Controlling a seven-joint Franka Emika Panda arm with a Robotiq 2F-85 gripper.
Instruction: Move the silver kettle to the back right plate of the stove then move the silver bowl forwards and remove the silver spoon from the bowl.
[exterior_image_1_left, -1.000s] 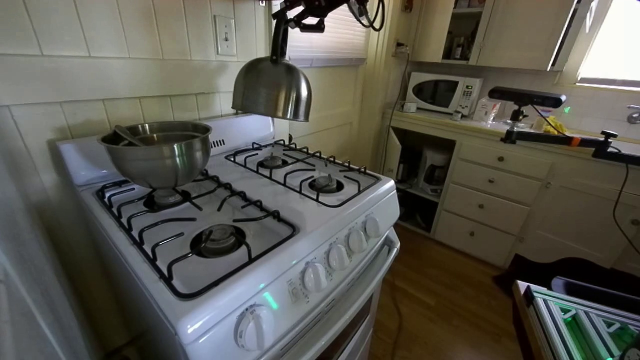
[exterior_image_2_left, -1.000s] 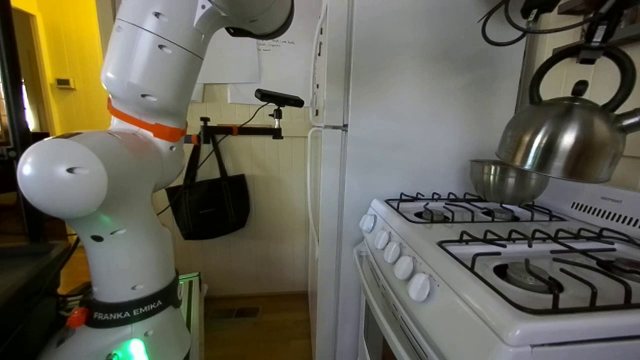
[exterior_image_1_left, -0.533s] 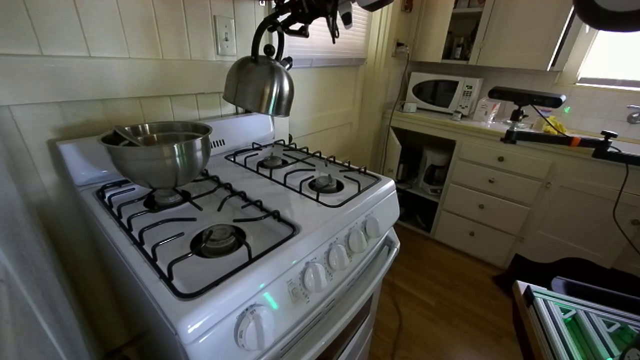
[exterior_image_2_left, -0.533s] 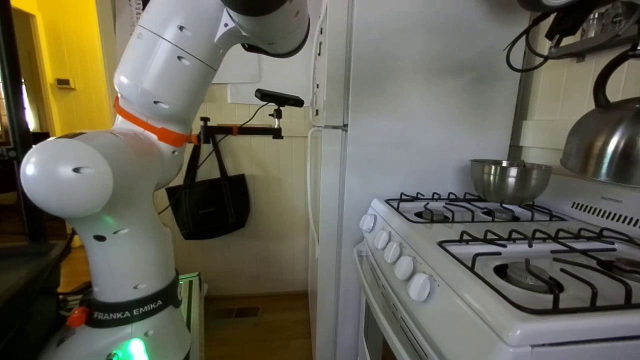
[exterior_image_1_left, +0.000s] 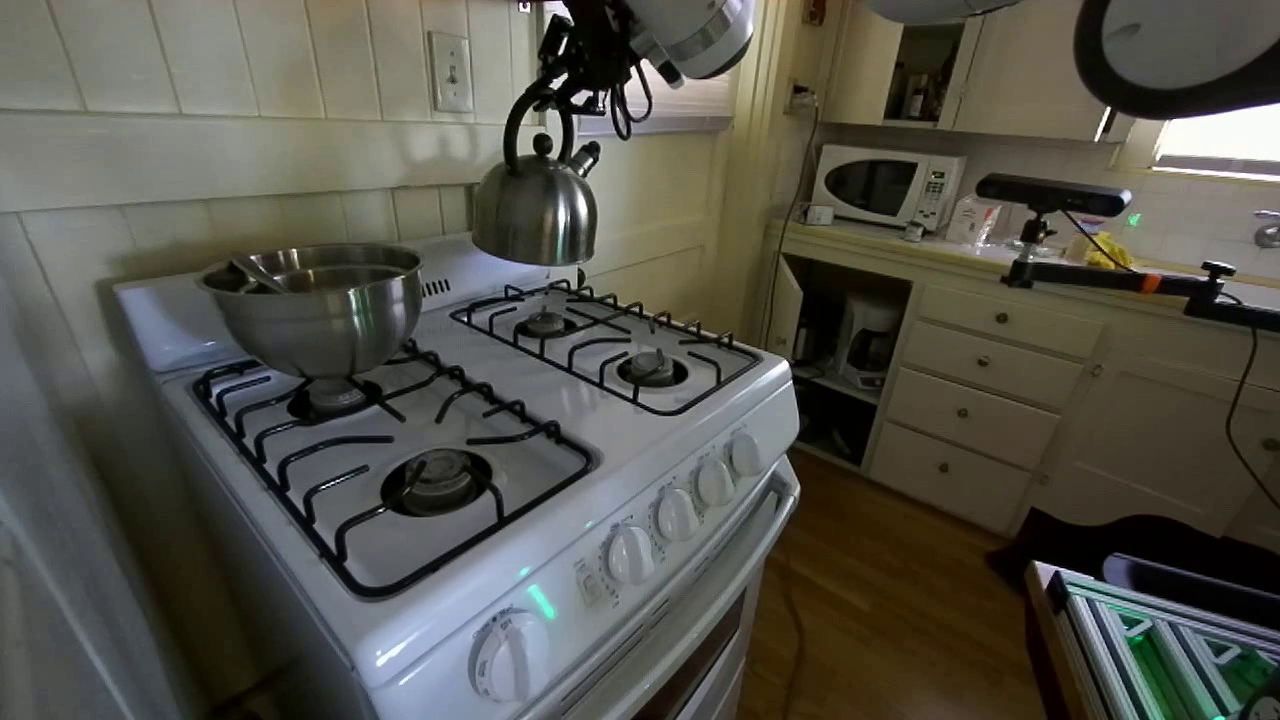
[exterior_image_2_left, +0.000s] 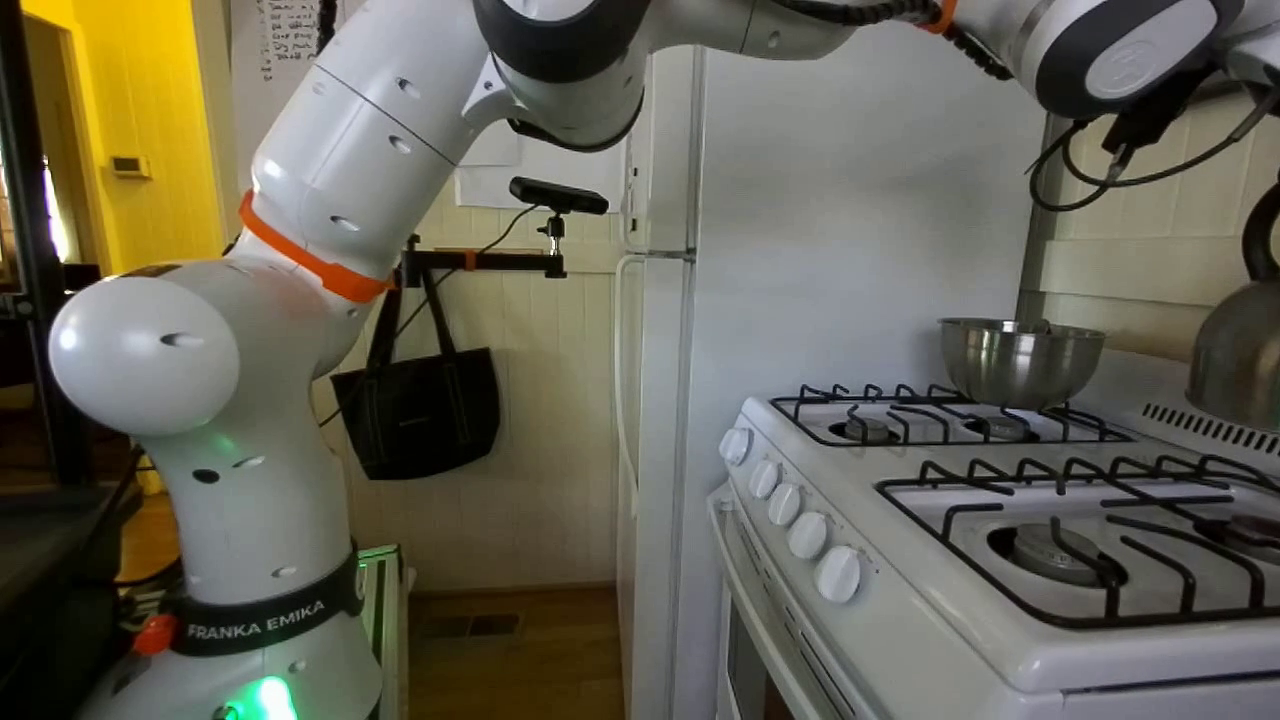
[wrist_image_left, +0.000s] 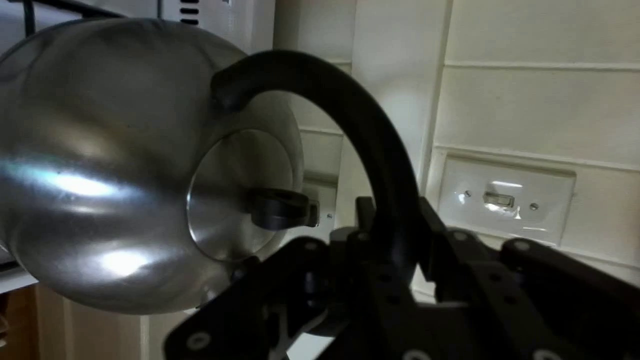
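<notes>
I have the gripper pinching the arched black handle so the silver kettle hangs base-down in mid-air, presumably for lowering onto the back right burner, while the silver bowl, a spoon leaning inside, sits over the back left burner.

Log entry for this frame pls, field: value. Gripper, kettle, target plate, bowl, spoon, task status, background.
gripper: closed on black handle
silver kettle: held by that handle, base off the stove, toward its back right
back right plate: kettle not on it yet; exact alignment cannot be told
silver bowl: upright on back left plate
silver spoon: leaning in the bowl, lower end hidden
task status: kettle not set down; bowl and spoon steps not done
background: white microwave, black bag
</notes>
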